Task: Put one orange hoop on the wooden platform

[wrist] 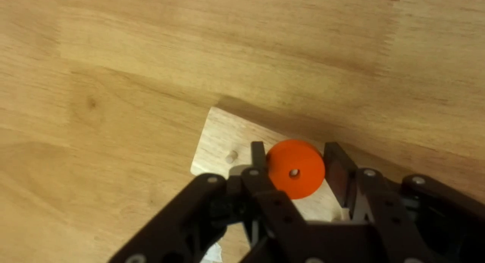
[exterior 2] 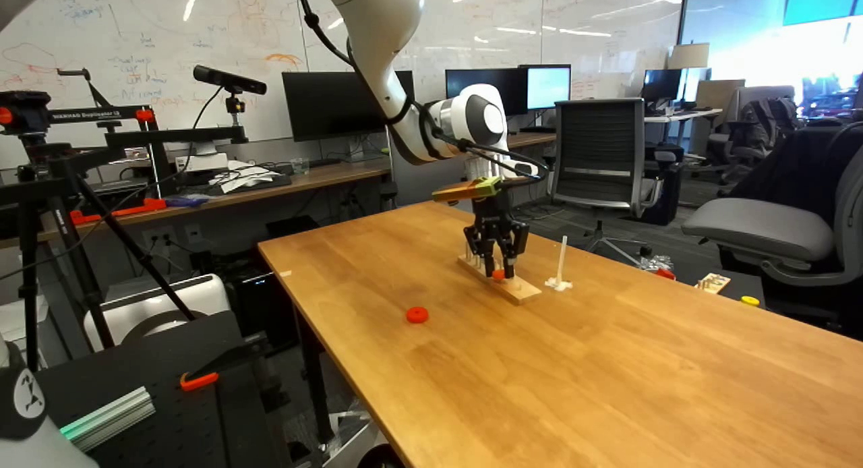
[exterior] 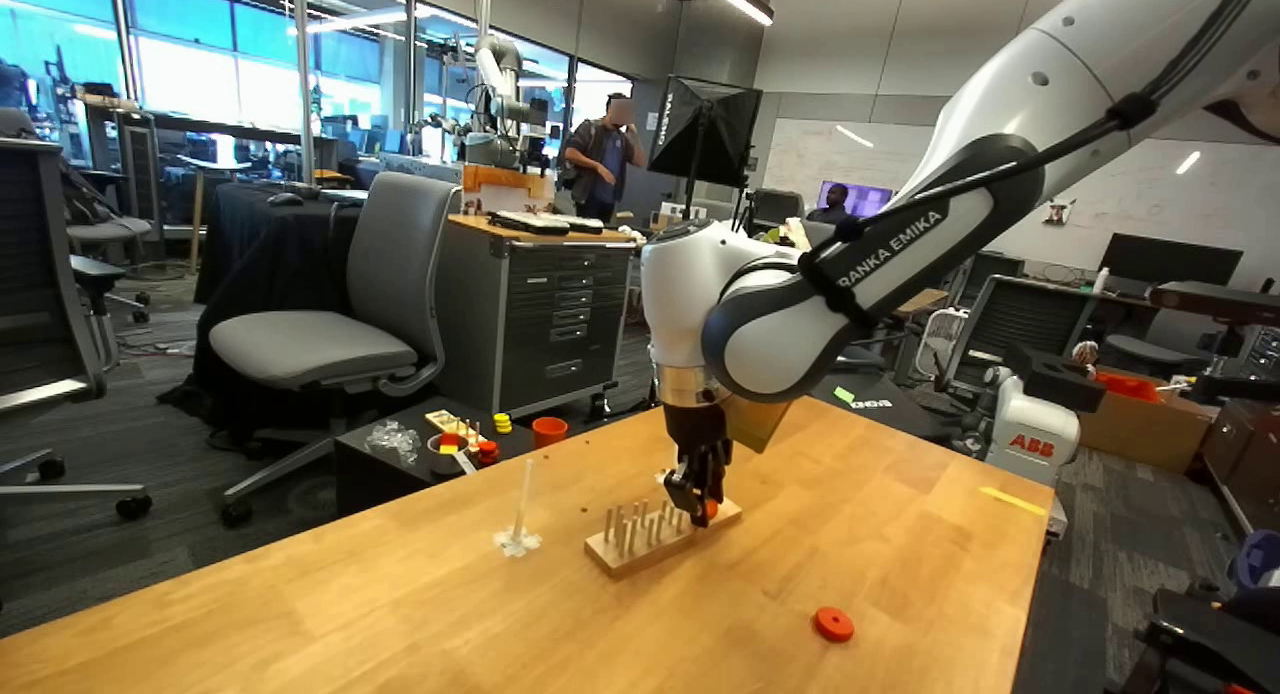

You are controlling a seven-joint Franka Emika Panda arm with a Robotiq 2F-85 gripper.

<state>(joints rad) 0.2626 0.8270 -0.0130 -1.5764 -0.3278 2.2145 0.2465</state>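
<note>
Nearest me, the loose orange-red hoop, a flat disc with a central hole, lies on the light-brown wooden table; since one hoop is called for, it presumably serves as a spare. Beyond it rests the pale rectangular wooden platform with thin upright pegs. Directly above or on this platform, toward one end, the round orange hoop of the task is pinched at its edge between two black jointed fingers, probably to leave its hole free for a peg; whether a peg stands in it cannot be told. Above, the white-and-grey robot arm slants down across the table and bends at the wrist so that the fingers point nearly straight down, a pose apparently suited to lowering the hoop level.
</note>
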